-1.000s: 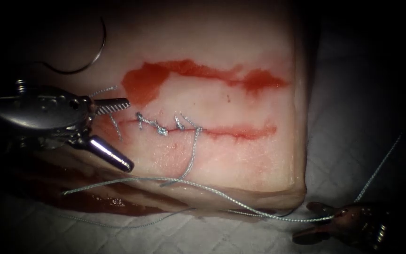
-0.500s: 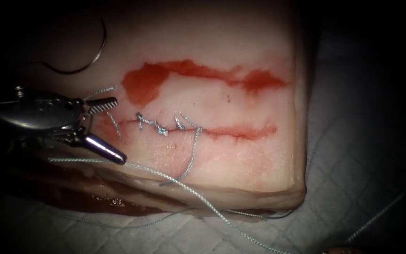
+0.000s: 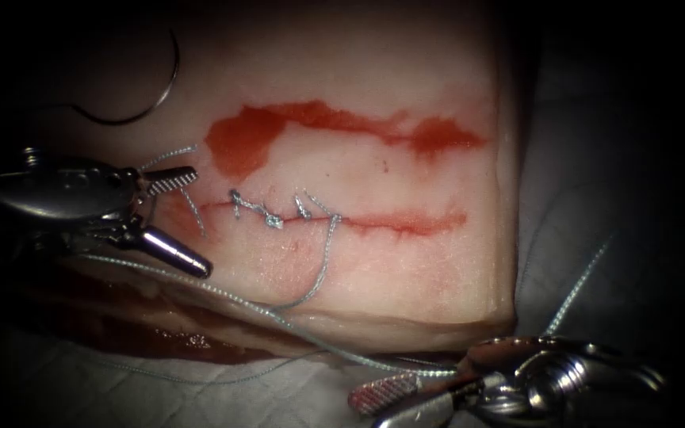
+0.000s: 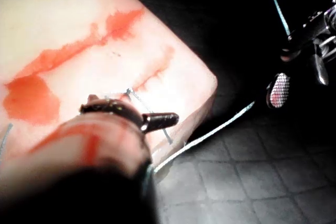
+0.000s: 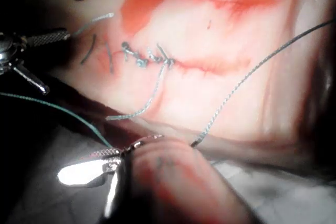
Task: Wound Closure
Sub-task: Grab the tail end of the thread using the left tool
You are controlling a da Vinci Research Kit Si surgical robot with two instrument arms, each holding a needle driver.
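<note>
Lying free on tissue (image 3: 406,143), far left: needle (image 3: 170,79) | left tool (image 3: 192,226) open, empty | right tool (image 3: 394,403) open, empty

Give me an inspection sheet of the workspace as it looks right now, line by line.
Surface: white quilted cloth under the tissue.
Job's things: cut partly stitched, knots toward its left end; red fluid smeared above it. Needle lies free on the tissue, upper left, not in it, unheld.
Clutter: short cut ends of thread near the left end of the cut.
Grippers: left gripper open, holding nothing; right gripper open, holding nothing.
Cables: thread runs from under the left gripper across the tissue's front edge toward the right gripper.
Surroundings: dark, nothing seen.
</note>
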